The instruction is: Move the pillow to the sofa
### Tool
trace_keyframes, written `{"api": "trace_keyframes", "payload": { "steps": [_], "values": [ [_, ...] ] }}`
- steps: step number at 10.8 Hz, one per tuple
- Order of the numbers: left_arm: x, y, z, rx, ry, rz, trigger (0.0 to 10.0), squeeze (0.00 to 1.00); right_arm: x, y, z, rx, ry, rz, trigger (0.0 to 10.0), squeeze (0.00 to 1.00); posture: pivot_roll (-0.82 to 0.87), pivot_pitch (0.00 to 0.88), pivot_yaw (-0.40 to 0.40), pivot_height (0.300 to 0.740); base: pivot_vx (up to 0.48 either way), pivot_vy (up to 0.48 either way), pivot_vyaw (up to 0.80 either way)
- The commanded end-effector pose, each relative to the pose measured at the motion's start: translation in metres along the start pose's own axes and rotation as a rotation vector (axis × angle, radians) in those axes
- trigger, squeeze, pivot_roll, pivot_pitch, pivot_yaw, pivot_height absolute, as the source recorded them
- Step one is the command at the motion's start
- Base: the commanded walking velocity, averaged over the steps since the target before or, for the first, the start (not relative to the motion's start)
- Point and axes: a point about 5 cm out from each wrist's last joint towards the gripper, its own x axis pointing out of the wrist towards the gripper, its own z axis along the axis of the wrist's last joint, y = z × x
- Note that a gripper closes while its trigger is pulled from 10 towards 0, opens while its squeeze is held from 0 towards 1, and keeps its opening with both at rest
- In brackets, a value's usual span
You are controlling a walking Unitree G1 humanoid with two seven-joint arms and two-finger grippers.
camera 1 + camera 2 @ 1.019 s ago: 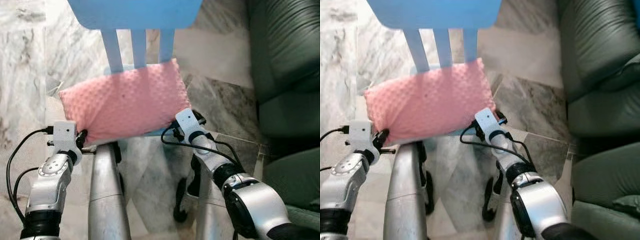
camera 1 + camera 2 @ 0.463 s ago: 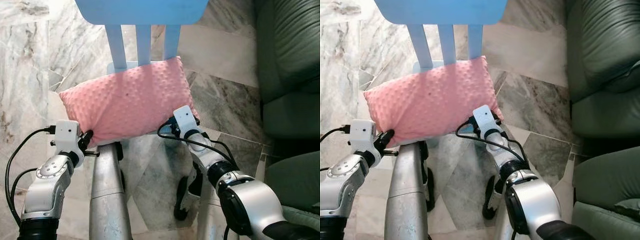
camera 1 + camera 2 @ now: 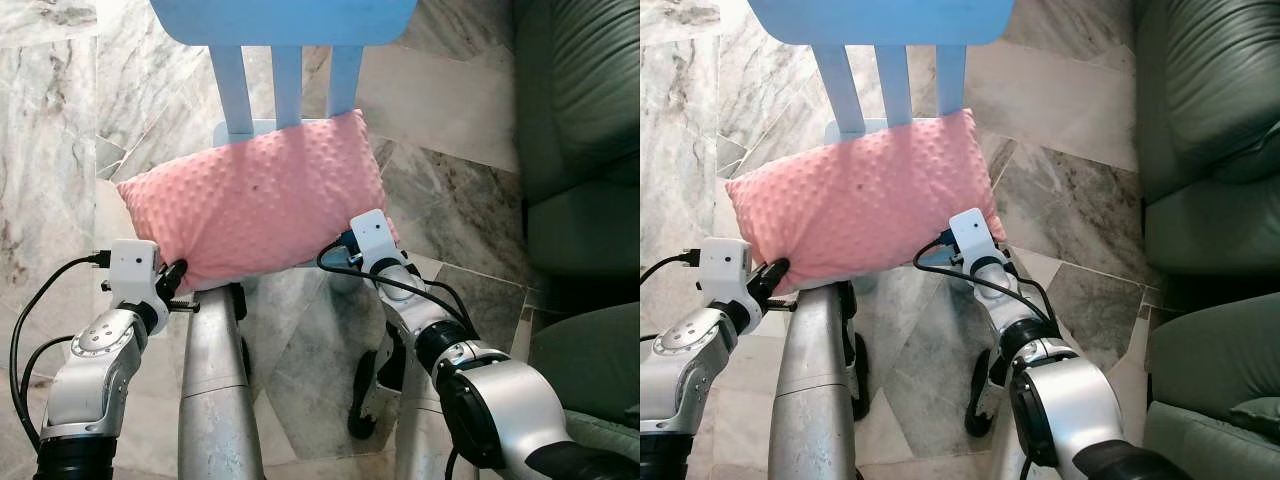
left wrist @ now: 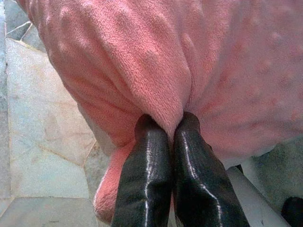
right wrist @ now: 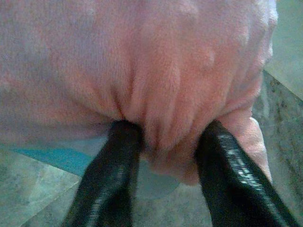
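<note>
Pink, bumpy fleece takes up the middle of my left eye view: the pillow sits tilted, its right end higher, on the seat of the blue chair whose slats run down from the top centre. My left gripper meets the pillow's lower left corner, and my right gripper meets its lower right edge, with black cables looping off both wrists. Marble floor spreads across the left and centre, and the dark green sofa fills the right side, well apart from the pillow. The right eye view gives me the same layout, with the pillow in the centre left and the sofa along the right edge. In the left wrist view, the two black fingers are pressed nearly together, pinching a fold of the pillow's fabric between their tips, with pale floor tiles at the left. In the right wrist view, the fingers stand wider apart, a bunched lump of the pillow's edge squeezed between them, and a strip of blue shows at the lower left.
</note>
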Motion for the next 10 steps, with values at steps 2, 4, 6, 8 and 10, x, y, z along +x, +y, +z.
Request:
{"api": "trace_keyframes", "payload": {
  "steps": [2,4,6,8,10],
  "values": [
    [-0.001,0.001,-0.006,-0.008,0.025,-0.006,0.0,0.0,-0.005,0.004,-0.019,0.031,0.077,0.013,0.0,0.0,0.34,0.465,-0.052,0.532,0.0,0.0,0.0],
    [0.0,0.0,-0.006,-0.011,0.024,-0.007,0.0,0.0,-0.005,0.0,-0.02,0.051,0.086,0.005,0.0,0.0,0.34,0.466,-0.056,0.532,0.0,0.0,0.0],
    [0.002,-0.003,-0.007,-0.016,0.022,-0.011,0.0,0.0,-0.005,-0.002,-0.021,0.06,0.088,0.006,0.0,0.0,0.33,0.456,-0.061,0.532,0.0,0.0,0.0],
    [0.006,-0.003,-0.005,-0.018,0.016,-0.007,0.0,0.0,-0.004,-0.005,-0.018,0.123,0.088,-0.004,0.0,0.0,0.33,0.439,-0.07,0.532,0.0,0.0,0.0],
    [0.017,-0.004,0.001,-0.02,-0.005,0.002,0.0,0.0,-0.001,-0.009,-0.011,0.133,0.065,0.007,0.0,0.0,0.31,0.392,-0.088,0.532,0.0,0.0,0.0]
  ]
}}
